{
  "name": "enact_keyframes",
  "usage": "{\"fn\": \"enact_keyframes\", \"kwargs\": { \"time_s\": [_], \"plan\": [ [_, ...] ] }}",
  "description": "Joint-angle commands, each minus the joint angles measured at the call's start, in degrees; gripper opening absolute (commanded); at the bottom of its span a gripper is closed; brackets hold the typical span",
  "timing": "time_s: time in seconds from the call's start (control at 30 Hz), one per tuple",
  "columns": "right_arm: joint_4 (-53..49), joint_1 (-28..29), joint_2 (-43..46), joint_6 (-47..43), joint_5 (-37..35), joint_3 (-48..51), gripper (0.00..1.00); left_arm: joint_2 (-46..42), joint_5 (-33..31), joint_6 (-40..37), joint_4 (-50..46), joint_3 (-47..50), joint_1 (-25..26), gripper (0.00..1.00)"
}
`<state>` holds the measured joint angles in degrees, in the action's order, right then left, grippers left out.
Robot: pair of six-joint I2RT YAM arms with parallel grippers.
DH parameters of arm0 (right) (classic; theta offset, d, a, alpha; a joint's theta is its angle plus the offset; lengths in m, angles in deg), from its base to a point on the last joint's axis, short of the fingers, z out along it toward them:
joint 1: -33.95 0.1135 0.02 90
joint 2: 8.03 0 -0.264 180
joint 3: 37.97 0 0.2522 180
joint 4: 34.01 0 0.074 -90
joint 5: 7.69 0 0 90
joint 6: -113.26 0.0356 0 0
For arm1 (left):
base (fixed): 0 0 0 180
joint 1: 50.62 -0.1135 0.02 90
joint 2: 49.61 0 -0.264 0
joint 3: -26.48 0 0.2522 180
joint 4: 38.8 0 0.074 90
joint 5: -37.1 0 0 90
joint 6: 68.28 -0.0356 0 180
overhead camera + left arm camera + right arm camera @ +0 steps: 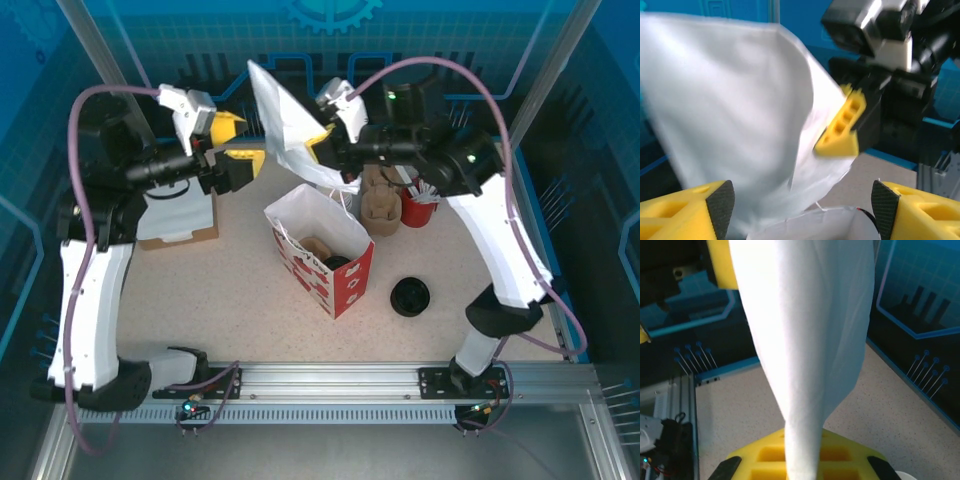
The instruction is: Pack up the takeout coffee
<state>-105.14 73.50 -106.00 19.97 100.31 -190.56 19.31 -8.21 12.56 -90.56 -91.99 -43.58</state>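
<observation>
Desk: you have a speckled beige desk (230,290), with a metal rail (330,378) along the bottom of the top view.
Room: blue walls (450,50) printed with paler line patterns close it in at the back and sides.
Left arm: it climbs the left of the frame and bends toward centre. Its pincer (240,143) sits upper left of centre, jaws apart, facing the white paper (285,115). You cannot tell whether it touches the paper.
Right arm: it rises from the lower right and folds back to upper centre. Its pincer (318,140) is clamped on the white paper, which hangs raised above the bag.
Bag: your open red-and-white bag (345,285) stands at centre.
Coffee cup: you see the black lid of the coffee cup (337,263) down inside the bag, its wall hidden.
Nearby: a cardboard box (180,228) sits at left, black lids (410,296) right of the bag, and a red cup (420,212) behind them.
Print: the white marks on the bag's red sides are too small to read.
</observation>
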Motion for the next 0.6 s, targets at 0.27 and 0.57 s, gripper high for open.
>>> {"fn": "enact_keyframes", "kwargs": {
  "time_s": [0.27,0.57],
  "plan": [
    [-2.3,4.1,12.8,7.8,-8.4,16.4,0.0,-20.6,-18.7,4.1,0.7,21.1,0.4,0.81],
    [-5.9,6.8,10.1,6.2,-13.2,21.5,0.01,-24.5,-24.4,7.7,0.4,29.4,0.4,0.88]
  ]
}}
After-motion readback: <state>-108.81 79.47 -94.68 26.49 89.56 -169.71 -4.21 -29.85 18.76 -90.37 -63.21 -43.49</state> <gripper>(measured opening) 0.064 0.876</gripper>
